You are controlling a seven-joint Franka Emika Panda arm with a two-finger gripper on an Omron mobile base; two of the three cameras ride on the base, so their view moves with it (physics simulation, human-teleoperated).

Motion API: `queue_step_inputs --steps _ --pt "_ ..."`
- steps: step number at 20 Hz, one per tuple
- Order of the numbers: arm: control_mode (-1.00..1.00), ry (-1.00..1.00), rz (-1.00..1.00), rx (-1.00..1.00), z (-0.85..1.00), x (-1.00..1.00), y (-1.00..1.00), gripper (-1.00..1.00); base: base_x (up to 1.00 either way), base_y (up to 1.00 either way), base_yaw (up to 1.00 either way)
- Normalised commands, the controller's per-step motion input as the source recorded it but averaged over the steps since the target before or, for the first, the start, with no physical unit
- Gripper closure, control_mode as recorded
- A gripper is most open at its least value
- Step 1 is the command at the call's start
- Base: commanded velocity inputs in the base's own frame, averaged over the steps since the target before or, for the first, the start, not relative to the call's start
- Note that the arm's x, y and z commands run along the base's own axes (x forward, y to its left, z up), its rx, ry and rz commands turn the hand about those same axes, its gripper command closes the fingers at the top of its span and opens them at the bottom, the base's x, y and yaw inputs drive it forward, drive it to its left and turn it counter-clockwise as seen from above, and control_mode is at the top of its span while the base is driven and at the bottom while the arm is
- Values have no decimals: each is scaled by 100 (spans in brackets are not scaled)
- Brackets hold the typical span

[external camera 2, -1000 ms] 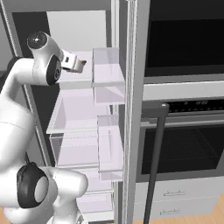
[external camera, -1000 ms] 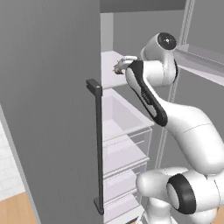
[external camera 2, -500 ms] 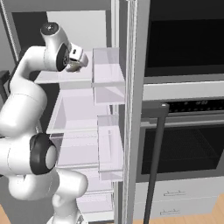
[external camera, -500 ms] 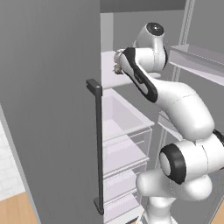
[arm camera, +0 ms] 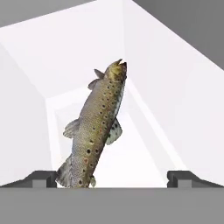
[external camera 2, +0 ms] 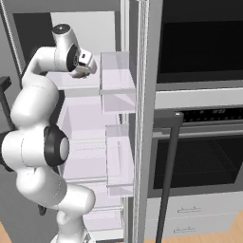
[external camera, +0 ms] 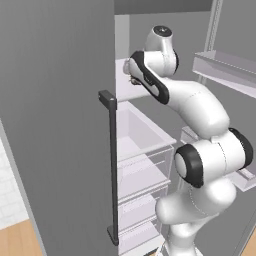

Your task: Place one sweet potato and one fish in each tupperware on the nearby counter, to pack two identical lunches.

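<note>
One fish (arm camera: 94,131), a brown speckled trout, lies on the white fridge shelf (arm camera: 131,157) in the hand view, its tail toward the lower left near the left fingertip and its head angled up and away toward the back wall. The gripper (arm camera: 112,178) hangs just short of it with both jaws spread as wide as they go and nothing between them. The fish's tail sits beyond the gap, toward the left jaw, while the right jaw stands well clear over bare shelf.

In the left base view the open fridge door (external camera: 55,125) with its dark vertical handle (external camera: 113,165) fills the left, and the white arm (external camera: 192,105) bends past it into the upper shelf. From the right base view the hand (external camera 2: 80,64) is close against the clear door bins (external camera 2: 117,80), with the black oven (external camera 2: 199,156) further right.

The grip looks off-centre: closing now would likely pinch only the thin tail, so the fish could swing, slip out, or be nudged sideways by the left finger. The wrist also risks clipping the door bins on withdrawal.
</note>
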Motion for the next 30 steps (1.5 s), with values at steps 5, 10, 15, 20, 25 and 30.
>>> queue_step_inputs --steps 5,10,15,20,25,30 --pt "-100 5 0 0 -10 41 2 -100 0 0 0" --pt "-100 0 0 0 -6 17 14 -100 0 0 0" --pt "-100 0 0 0 -11 2 8 -100 0 0 0" --pt "-100 0 0 0 -20 13 7 -100 0 0 0" --pt "-100 0 0 0 -34 2 0 -100 0 0 0" --pt "-100 0 0 0 -46 14 2 100 0 0 0"
